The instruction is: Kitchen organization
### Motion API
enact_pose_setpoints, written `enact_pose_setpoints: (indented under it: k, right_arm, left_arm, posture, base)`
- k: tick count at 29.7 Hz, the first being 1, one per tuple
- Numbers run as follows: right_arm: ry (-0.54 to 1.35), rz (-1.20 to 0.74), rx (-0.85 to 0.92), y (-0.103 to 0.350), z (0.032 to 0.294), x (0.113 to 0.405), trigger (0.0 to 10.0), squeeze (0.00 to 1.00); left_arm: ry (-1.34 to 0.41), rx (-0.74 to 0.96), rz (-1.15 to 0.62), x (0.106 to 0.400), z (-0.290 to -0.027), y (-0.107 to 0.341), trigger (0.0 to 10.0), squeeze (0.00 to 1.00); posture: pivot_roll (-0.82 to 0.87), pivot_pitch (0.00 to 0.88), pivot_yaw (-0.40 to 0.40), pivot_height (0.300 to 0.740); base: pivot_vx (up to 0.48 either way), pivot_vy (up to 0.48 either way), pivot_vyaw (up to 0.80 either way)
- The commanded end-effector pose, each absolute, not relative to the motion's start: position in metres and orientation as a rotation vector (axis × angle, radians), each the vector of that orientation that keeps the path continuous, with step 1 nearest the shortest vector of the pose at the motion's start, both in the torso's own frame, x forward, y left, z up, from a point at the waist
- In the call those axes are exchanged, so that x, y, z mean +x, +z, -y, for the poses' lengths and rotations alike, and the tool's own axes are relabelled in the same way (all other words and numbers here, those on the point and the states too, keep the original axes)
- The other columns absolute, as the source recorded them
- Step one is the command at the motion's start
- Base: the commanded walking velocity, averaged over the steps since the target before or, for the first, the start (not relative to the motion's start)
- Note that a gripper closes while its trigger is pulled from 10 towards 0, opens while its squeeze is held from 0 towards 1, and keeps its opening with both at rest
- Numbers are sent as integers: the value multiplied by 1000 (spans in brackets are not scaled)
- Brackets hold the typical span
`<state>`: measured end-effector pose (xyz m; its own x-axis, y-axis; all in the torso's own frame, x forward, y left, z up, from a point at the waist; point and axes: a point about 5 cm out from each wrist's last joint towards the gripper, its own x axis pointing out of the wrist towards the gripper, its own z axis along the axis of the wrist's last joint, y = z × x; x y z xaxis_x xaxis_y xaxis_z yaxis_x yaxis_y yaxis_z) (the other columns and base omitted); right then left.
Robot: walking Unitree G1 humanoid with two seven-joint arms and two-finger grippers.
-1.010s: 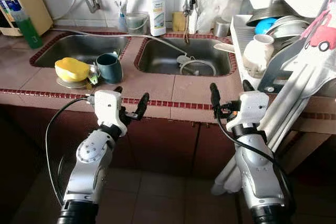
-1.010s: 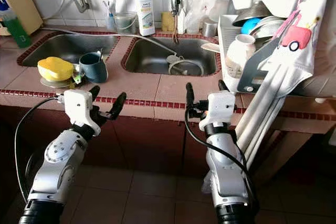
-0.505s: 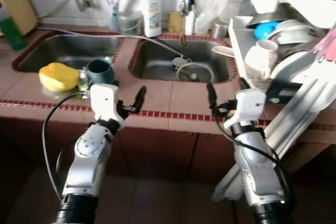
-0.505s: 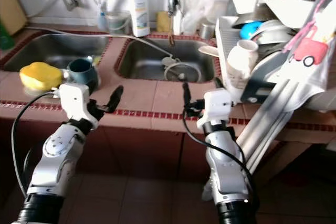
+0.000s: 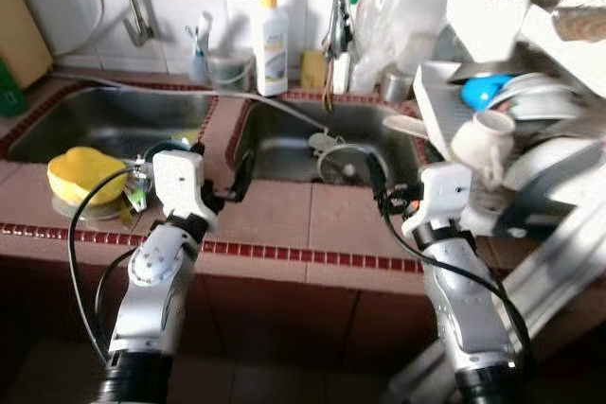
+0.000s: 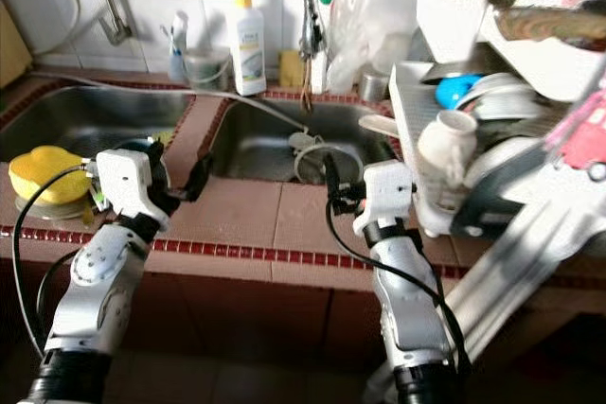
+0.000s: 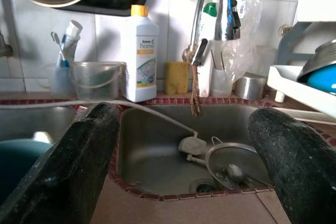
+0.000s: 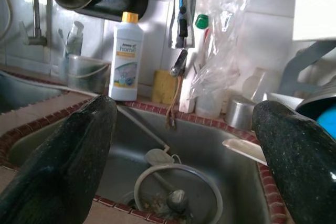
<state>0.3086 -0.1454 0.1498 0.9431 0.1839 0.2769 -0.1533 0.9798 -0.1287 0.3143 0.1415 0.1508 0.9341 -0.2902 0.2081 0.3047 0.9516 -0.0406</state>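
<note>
Both my grippers hover over the tiled counter's front strip (image 5: pixel 312 224), between the two steel sinks and the edge. My left gripper (image 5: pixel 220 164) is open with nothing between its fingers (image 7: pixel 79 166); a teal mug (image 5: pixel 156 151) stands just to its left, partly hidden behind it. My right gripper (image 5: pixel 401 164) is open and empty too, in front of the right sink (image 5: pixel 327 130), which holds a round strainer ring (image 8: pixel 176 187). A yellow rounded item (image 5: pixel 83 174) rests on a plate at the left sink's near rim.
A white detergent bottle (image 5: pixel 272 30), a clear tub (image 7: pixel 97 80) and a yellow sponge (image 7: pixel 177 77) line the back wall by the faucet (image 7: pixel 202 19). A dish rack (image 5: pixel 431 92) with a white cup (image 5: pixel 478 139), blue bowl (image 5: pixel 483 92) and plates crowds the right.
The camera has come closer to the counter and the whole view has shifted. Both grippers have moved only slightly; both stayed open.
</note>
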Motion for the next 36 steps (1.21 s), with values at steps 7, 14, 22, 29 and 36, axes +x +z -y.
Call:
enact_pose_setpoints:
  k: [7,14,22,29,36]
  right_arm:
    - [155,292,-109,149,149,307,10000,0]
    - [152,294,-108,150,149,307,10000,0]
    - [136,297,-100,149,149,305,10000,0]
    - [131,291,-92,146,146,302,10000,0]
    - [125,292,-91,146,146,301,10000,0]
  left_arm:
    - [-330,-48,224,313,-138,153,10000,0]
    - [-340,-54,215,314,-137,153,10000,0]
    - [-362,-42,205,316,-135,153,10000,0]
    - [-379,-30,194,317,-133,152,10000,0]
    - [-389,-27,196,318,-132,154,10000,0]
  posture:
    - [-204,0,10,740]
    - [-210,0,19,740]
    - [-222,0,34,740]
    - [-227,0,42,740]
    - [-232,0,50,740]
  base:
    - [0,0,0]
    - [0,0,0]
    - [0,233,0]
    - [0,368,0]
    - [0,372,0]
